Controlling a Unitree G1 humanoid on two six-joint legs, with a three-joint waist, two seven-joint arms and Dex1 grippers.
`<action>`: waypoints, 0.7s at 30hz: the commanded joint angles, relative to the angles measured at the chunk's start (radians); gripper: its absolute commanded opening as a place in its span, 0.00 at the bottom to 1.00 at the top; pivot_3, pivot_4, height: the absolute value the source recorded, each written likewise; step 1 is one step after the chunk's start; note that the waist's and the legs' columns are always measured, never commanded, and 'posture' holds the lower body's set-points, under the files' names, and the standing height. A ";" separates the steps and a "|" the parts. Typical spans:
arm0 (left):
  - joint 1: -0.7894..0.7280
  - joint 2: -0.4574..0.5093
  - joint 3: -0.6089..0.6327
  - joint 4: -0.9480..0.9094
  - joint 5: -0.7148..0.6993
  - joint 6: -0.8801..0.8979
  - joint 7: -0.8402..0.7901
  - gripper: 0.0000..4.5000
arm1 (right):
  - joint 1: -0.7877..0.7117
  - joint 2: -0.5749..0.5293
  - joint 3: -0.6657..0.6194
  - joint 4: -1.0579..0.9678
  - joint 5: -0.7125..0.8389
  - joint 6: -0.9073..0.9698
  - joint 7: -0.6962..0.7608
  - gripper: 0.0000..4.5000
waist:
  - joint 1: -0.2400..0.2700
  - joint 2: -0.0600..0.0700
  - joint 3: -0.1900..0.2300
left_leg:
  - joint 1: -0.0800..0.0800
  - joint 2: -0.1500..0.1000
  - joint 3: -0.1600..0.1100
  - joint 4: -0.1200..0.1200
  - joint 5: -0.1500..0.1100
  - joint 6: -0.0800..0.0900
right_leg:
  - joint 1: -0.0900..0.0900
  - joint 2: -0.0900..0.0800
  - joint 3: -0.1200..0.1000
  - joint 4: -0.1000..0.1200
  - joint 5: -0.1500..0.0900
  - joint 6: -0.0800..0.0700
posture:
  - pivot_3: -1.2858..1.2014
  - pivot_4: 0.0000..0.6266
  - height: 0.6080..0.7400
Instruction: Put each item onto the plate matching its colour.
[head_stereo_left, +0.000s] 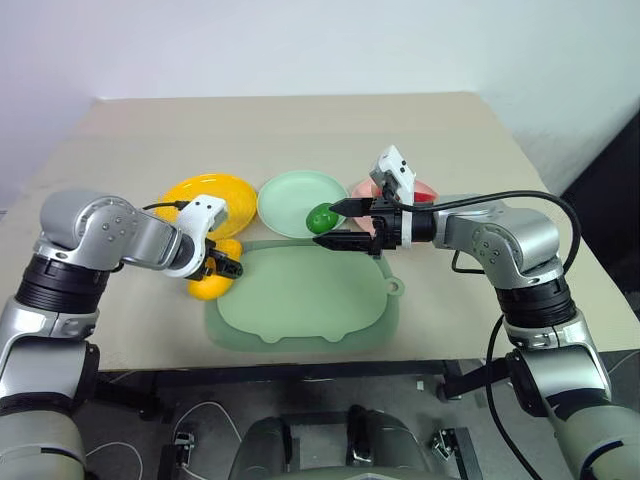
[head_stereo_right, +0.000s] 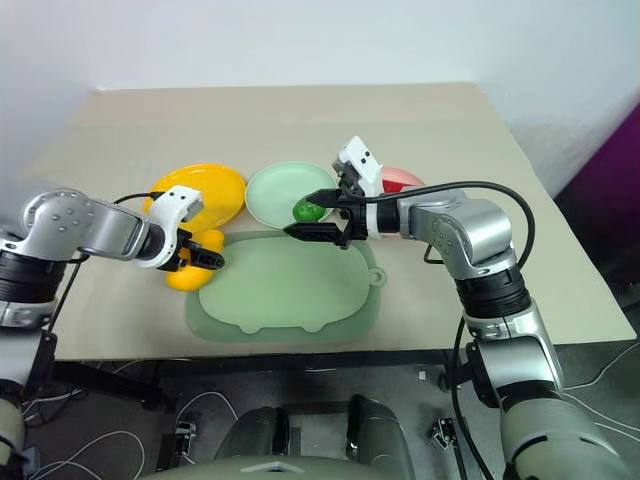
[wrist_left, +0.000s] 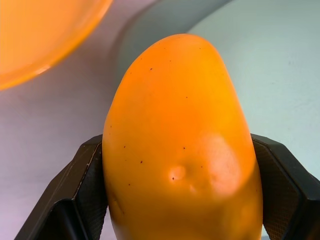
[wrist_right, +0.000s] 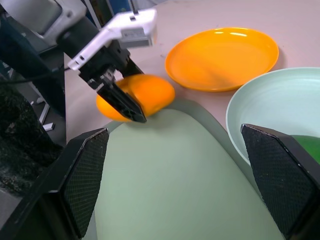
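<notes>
No text, label, brand, number or sign can be read in any view; the plates, the toy foods, the mat and the table carry no writing.

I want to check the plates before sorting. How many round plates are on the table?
3, in a row beyond the large green mat: the yellow plate at the robot's left, the mint green plate in the middle, the pink plate at the right, mostly hidden behind the right arm.

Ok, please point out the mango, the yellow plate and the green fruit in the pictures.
mango (wrist_left: 180, 145), left wrist view, middle of its skin.
yellow plate (wrist_right: 222, 57), right wrist view, bare centre of the dish.
green fruit (head_stereo_left: 320, 218), left eye view, its glossy top.
</notes>
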 joint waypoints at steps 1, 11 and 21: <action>-0.058 0.027 0.023 -0.022 -0.024 0.008 -0.015 0.77 | -0.023 0.011 -0.008 -0.009 0.001 -0.023 0.008 1.00 | 0.002 0.000 0.000 | 0.000 0.000 0.000 0.000 0.000 0.000 | 0.000 0.000 0.000 0.000 0.000 0.000 | 0.52 0.24 1.00; -0.074 0.087 0.050 0.022 0.166 -0.022 -0.125 0.77 | -0.026 0.015 -0.008 -0.006 -0.001 -0.024 0.014 1.00 | -0.001 0.000 0.000 | 0.000 0.000 0.000 0.000 0.000 0.000 | 0.000 0.001 0.000 0.000 0.000 0.000 | 0.52 0.24 1.00; -0.018 0.088 -0.012 0.052 0.460 -0.314 -0.294 0.77 | -0.033 0.013 -0.010 0.000 -0.004 -0.020 0.018 1.00 | 0.005 0.000 0.001 | 0.000 0.000 0.000 0.000 0.000 0.000 | 0.000 0.000 0.000 0.000 0.000 0.000 | 0.52 0.24 1.00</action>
